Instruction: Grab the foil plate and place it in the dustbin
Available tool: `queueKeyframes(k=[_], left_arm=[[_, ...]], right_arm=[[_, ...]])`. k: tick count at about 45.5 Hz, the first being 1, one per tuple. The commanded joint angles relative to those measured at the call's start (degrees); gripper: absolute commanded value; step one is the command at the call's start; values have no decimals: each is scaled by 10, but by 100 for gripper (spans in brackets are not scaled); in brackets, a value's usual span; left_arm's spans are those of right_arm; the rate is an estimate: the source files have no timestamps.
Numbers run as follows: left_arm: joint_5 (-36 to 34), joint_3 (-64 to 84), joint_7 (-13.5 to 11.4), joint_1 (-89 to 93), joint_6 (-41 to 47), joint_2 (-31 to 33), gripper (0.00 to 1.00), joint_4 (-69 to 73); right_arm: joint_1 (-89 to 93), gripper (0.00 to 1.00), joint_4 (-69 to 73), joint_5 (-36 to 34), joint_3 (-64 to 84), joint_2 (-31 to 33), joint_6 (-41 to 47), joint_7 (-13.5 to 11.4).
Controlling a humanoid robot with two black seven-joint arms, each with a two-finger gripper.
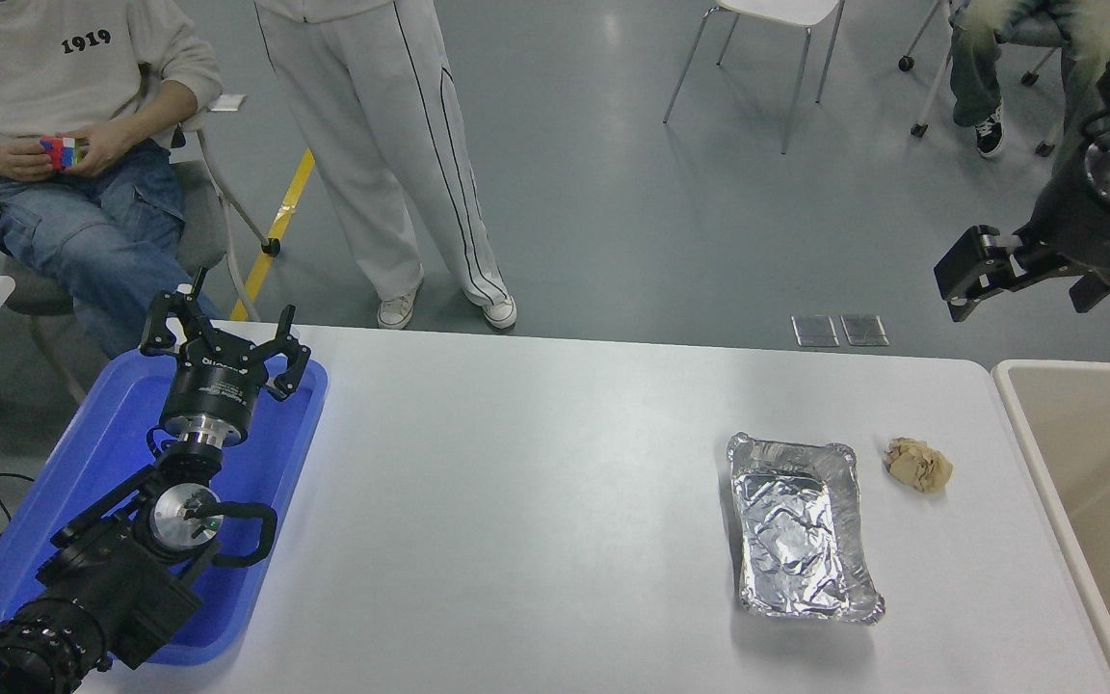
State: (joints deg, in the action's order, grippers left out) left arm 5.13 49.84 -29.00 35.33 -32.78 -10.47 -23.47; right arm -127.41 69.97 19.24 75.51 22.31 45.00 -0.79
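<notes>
The right gripper (pixel 962 280) hangs at the upper right, above the floor beyond the table (pixel 536 482), holding nothing; its fingers are spread wide open. The left gripper (pixel 224 337) is parked over one blue tray (pixel 92 463), fingers spread and empty. One foil plate (pixel 801 525), silver, crinkled, rectangular with a rolled rim, lies flat on the table's right part. One crumpled tan paper ball (pixel 919 464) sits near its far right corner. One beige dustbin (pixel 1085 501) stands at the right edge. A seated person's shirt (pixel 54 58) reads "1919".
</notes>
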Motion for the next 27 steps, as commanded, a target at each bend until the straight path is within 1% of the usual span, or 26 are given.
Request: queueKeyframes(k=[1, 27], left_arm=[[1, 0, 1, 0, 0, 0, 100, 0], [1, 1, 0, 0, 0, 0, 100, 0]], right_arm=[[-1, 100, 0, 0, -1, -1, 0, 0], [-8, 100, 1, 0, -1, -1, 0, 0]])
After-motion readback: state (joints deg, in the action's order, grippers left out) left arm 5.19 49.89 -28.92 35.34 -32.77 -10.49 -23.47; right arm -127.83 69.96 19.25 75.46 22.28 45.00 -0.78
